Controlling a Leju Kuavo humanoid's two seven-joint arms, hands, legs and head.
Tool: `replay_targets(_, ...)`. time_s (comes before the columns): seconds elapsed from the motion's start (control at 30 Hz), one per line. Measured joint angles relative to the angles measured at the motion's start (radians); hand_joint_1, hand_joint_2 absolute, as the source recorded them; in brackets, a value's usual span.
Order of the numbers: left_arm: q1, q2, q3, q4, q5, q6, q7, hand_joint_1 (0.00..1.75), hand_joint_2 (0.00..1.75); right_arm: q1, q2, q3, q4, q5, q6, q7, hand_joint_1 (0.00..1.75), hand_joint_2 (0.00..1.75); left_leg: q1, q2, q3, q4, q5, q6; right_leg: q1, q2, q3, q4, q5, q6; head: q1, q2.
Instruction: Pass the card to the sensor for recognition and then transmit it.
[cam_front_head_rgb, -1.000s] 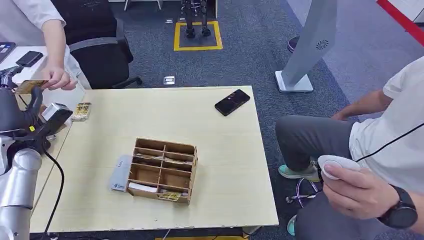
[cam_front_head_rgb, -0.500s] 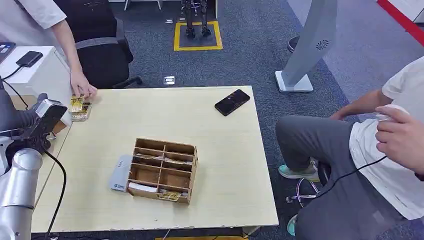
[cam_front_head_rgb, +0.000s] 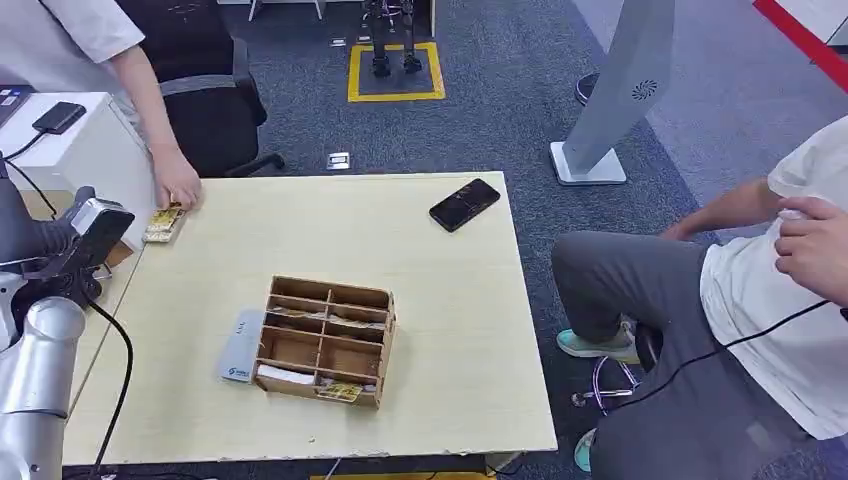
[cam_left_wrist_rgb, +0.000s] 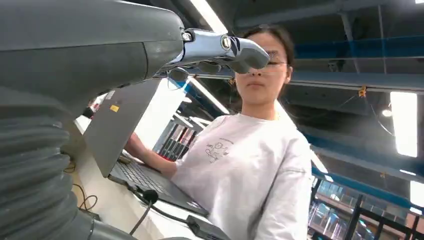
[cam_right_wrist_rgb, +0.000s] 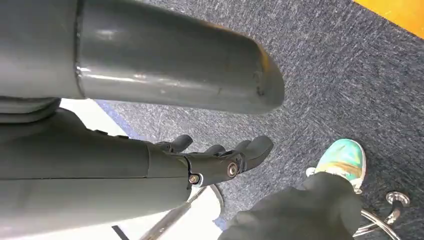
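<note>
A person's hand (cam_front_head_rgb: 178, 190) rests on a small stack of gold cards (cam_front_head_rgb: 162, 224) at the table's far left corner. The grey-white card sensor (cam_front_head_rgb: 240, 347) lies flat against the left side of the wooden compartment box (cam_front_head_rgb: 328, 340), mid-table. My left arm (cam_front_head_rgb: 40, 350) is raised at the table's left edge, short of the cards. In the left wrist view my left hand (cam_left_wrist_rgb: 150, 50) holds nothing, its fingers (cam_left_wrist_rgb: 225, 47) stretched out. My right hand (cam_right_wrist_rgb: 215, 162) hangs over the carpet with straight fingers and nothing in it.
A black phone (cam_front_head_rgb: 465, 204) lies near the table's far right edge. A second person (cam_front_head_rgb: 760, 290) sits close to the right side of the table. A black chair (cam_front_head_rgb: 200, 100) and a white side desk (cam_front_head_rgb: 70, 140) stand at the far left.
The person's hand took the gold card from beside my left hand and brought it down onto the stack. My left hand stayed at the same height. The seated person's hand moved up and away.
</note>
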Motion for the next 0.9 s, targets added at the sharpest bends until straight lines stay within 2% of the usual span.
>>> replay_targets(0.13, 0.036, -0.001, 0.000, -0.025, 0.016, -0.036, -0.028, 0.00, 1.75, 0.001, 0.000, 0.000, 0.000, -0.001, 0.000, 0.000, 0.00, 0.00, 0.000, 0.001, 0.000, 0.000, 0.000, 0.000, 0.000, 0.000, 0.000, 0.000, 0.000, 0.000, 0.000, 0.000)
replay_targets(0.2, 0.064, -0.005, -0.002, -0.059, 0.066, -0.112, -0.064, 0.00, 1.75, 0.002, 0.000, 0.000, 0.000, -0.002, -0.001, 0.000, 0.00, 0.00, 0.000, 0.000, 0.000, 0.000, 0.000, 0.000, 0.000, 0.001, 0.000, 0.000, 0.000, 0.000, 0.000, 0.000)
replay_targets(0.23, 0.083, -0.005, -0.010, -0.089, 0.100, -0.190, -0.079, 0.00, 1.75, 0.002, 0.000, -0.001, 0.000, -0.003, -0.002, -0.003, 0.00, 0.00, 0.000, 0.000, 0.000, 0.000, 0.000, 0.000, 0.000, 0.001, 0.000, 0.000, 0.000, 0.000, 0.000, 0.000)
replay_targets(0.27, 0.105, -0.005, -0.026, -0.129, 0.135, -0.297, -0.094, 0.00, 1.75, 0.003, 0.000, -0.003, 0.000, -0.004, -0.003, -0.003, 0.00, 0.00, 0.000, 0.000, 0.000, 0.000, 0.000, 0.000, 0.000, 0.001, 0.000, 0.000, 0.000, 0.000, 0.000, 0.000)
replay_targets(0.33, 0.150, 0.000, -0.081, -0.218, 0.137, -0.472, -0.104, 0.00, 1.75, 0.005, 0.000, -0.007, 0.000, -0.005, -0.003, -0.009, 0.00, 0.00, 0.000, -0.001, 0.000, 0.000, 0.000, 0.000, 0.000, 0.000, -0.001, -0.001, 0.000, 0.000, 0.000, 0.000)
replay_targets(0.4, 0.179, 0.016, -0.177, -0.307, 0.091, -0.597, -0.126, 0.00, 1.75, 0.005, -0.002, -0.013, 0.000, -0.008, -0.002, -0.014, 0.00, 0.00, 0.000, -0.001, -0.001, 0.000, 0.000, 0.000, 0.000, -0.001, -0.002, -0.001, 0.000, 0.000, 0.000, 0.000)
replay_targets(0.43, 0.190, 0.021, -0.253, -0.357, 0.055, -0.646, -0.134, 0.00, 1.75, 0.005, -0.002, -0.019, 0.000, -0.011, -0.002, -0.014, 0.00, 0.00, 0.000, -0.001, -0.002, 0.001, 0.000, 0.000, -0.001, -0.001, -0.001, -0.001, 0.000, 0.000, 0.000, 0.000)
replay_targets(0.47, 0.196, 0.021, -0.325, -0.391, 0.029, -0.656, -0.122, 0.00, 1.75, 0.005, -0.002, -0.023, 0.000, -0.012, -0.002, -0.014, 0.00, 0.00, 0.000, -0.001, -0.002, 0.001, 0.000, 0.000, -0.002, -0.001, -0.001, -0.001, 0.000, 0.000, 0.000, 0.000)
replay_targets(0.57, 0.206, 0.031, -0.525, -0.476, 0.013, -0.632, -0.026, 0.00, 1.75, 0.004, -0.002, -0.032, 0.000, -0.013, 0.001, -0.010, 0.00, 0.00, -0.001, -0.001, -0.003, 0.001, -0.001, 0.001, -0.003, -0.001, -0.001, -0.001, 0.000, 0.001, 0.003, 0.000)
replay_targets(0.63, 0.206, 0.057, -0.621, -0.517, 0.032, -0.609, -0.009, 0.00, 1.75, 0.006, -0.002, -0.038, 0.000, -0.010, 0.002, -0.009, 0.00, 0.00, -0.002, 0.002, -0.002, 0.001, -0.001, 0.001, -0.003, 0.002, -0.002, -0.001, 0.001, 0.002, 0.002, 0.000)
replay_targets(0.77, 0.206, 0.094, -0.696, -0.553, 0.055, -0.604, -0.011, 0.00, 1.75, 0.009, -0.002, -0.047, 0.000, -0.010, 0.003, -0.011, 0.00, 0.00, -0.002, 0.001, -0.002, 0.000, -0.001, 0.001, -0.002, 0.001, -0.003, 0.000, 0.001, 0.002, 0.002, 0.000)
replay_targets(0.9, 0.206, 0.115, -0.724, -0.571, 0.063, -0.608, -0.019, 0.00, 1.75, 0.009, -0.002, -0.050, 0.000, -0.009, 0.002, -0.014, 0.00, 0.00, -0.001, 0.001, -0.002, 0.000, 0.000, 0.000, -0.001, 0.001, -0.003, 0.000, 0.001, 0.002, 0.003, 0.000)
